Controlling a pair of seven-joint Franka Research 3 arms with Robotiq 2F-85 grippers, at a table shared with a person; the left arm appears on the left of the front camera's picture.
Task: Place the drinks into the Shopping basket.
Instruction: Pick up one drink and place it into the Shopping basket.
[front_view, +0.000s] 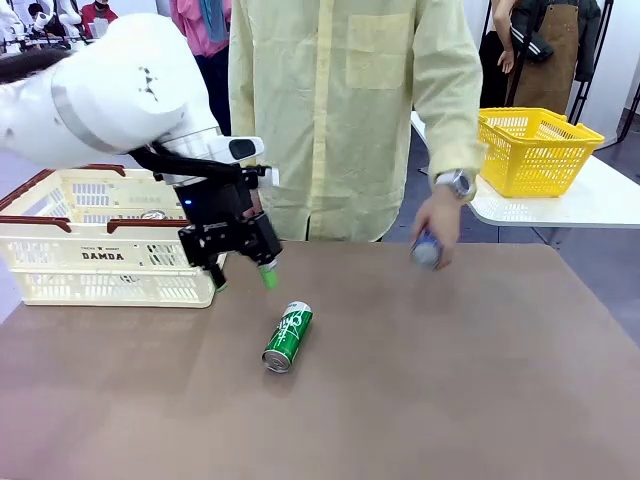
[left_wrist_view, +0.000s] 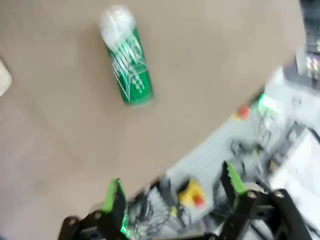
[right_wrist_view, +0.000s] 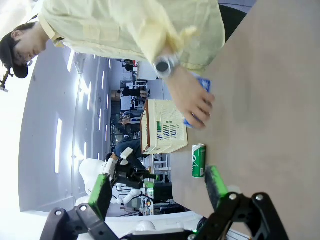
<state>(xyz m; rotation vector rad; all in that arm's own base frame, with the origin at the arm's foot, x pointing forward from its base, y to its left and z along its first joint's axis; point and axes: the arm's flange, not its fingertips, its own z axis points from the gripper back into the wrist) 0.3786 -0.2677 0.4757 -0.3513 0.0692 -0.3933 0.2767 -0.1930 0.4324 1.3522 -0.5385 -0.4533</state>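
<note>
A slim green can (front_view: 288, 336) with a silver top lies on its side on the smooth brown counter (front_view: 470, 390). The left gripper (front_view: 243, 281) hangs tilted near it, jaws open and empty, beside the slotted cream plastic Shopping basket (front_view: 60, 265). A person's hand (front_view: 438, 220) grips a blue can (front_view: 427, 250). The right gripper (right_wrist_view: 158, 180) has its jaws spread, empty.

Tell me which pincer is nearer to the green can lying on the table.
Left. The left pincer hangs open close beside the green can; the right pincer is farther off, the can looking small beyond its fingertips.
</note>
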